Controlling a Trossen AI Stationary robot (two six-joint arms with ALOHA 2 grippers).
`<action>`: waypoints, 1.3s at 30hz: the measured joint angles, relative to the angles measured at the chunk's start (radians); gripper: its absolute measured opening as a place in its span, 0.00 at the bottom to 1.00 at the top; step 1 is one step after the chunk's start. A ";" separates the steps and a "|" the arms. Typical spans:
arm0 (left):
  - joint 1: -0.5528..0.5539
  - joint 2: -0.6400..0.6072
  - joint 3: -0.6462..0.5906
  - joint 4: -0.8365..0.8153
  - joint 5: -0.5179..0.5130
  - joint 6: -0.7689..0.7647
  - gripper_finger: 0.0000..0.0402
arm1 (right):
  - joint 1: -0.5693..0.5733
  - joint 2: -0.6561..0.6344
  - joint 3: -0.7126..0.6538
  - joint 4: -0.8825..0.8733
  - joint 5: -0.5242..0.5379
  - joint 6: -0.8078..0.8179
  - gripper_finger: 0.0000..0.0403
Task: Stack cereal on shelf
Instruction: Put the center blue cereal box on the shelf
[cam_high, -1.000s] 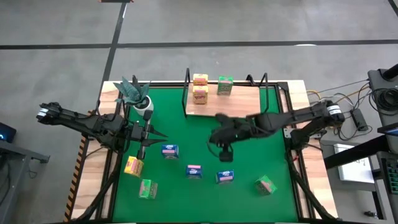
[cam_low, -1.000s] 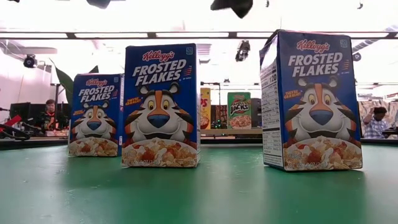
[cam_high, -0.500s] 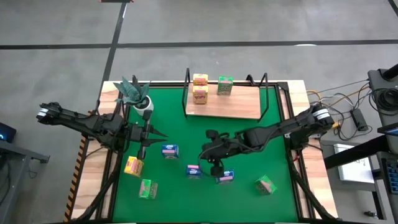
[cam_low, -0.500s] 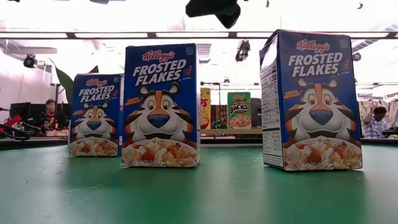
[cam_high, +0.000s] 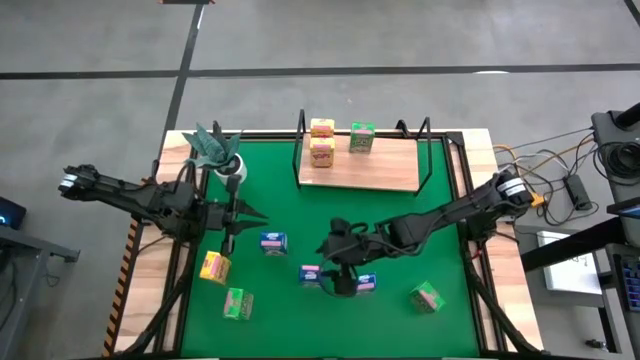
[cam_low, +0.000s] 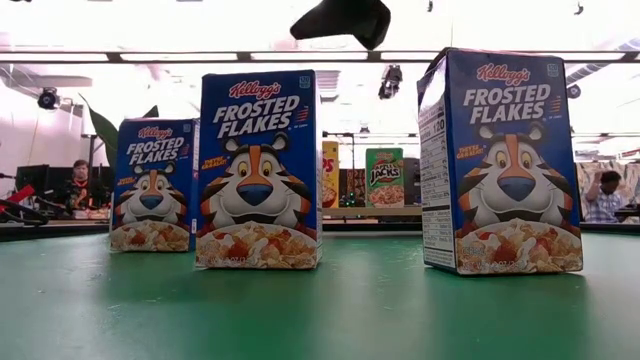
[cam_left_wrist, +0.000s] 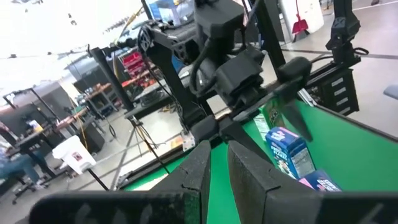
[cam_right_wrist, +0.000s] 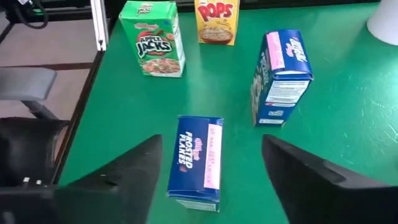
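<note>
A desk (cam_high: 440, 160) covered by a green mat (cam_high: 400, 200) is seen from straight above, with two dark robot arms reaching in from either side.

The right gripper (cam_high: 340, 277) is hanging over the mat's near middle, above two blue boxes (cam_high: 312, 274) (cam_high: 364, 284). Its jaws are standing wide apart and holding nothing. Its wrist camera is looking down between the two fingers (cam_right_wrist: 134, 165) at a blue box (cam_right_wrist: 198, 158) standing below, with another blue box (cam_right_wrist: 280, 76) farther off, and a green box (cam_right_wrist: 153, 37) and a yellow box (cam_right_wrist: 217, 20) beyond.

The left gripper (cam_high: 236, 213) is waiting over the mat's left side, near a white pot (cam_high: 232, 172) with a teal plant. Its jaws are nearly together, with only a thin gap between them, and holding nothing.

The shelf (cam_high: 360, 165) is sitting at the far edge of the mat. Three boxes are resting on its board: two yellow ones (cam_high: 321, 128) (cam_high: 321, 151) at its left and a green one (cam_high: 362, 138) beside them.

On the mat, a third blue box (cam_high: 272, 241) is standing left of centre. A yellow box (cam_high: 214, 266) and a green box (cam_high: 237, 303) are sitting near the left front corner, and another green box (cam_high: 427, 297) is sitting at the right front.

From desk level, three blue boxes (cam_low: 258, 170) (cam_low: 497, 160) (cam_low: 153, 185) are standing upright, the shelf's boxes showing small behind them.
</note>
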 joint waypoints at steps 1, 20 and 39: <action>0.000 -0.001 0.000 0.002 0.000 0.004 0.10 | 0.004 0.010 0.000 0.013 0.008 -0.002 0.71; 0.000 0.011 0.022 0.001 0.000 0.006 0.10 | 0.016 0.141 0.086 0.010 0.030 -0.039 0.69; 0.000 0.013 0.022 0.001 0.000 0.005 0.10 | 0.030 0.255 0.343 -0.400 0.030 0.025 0.68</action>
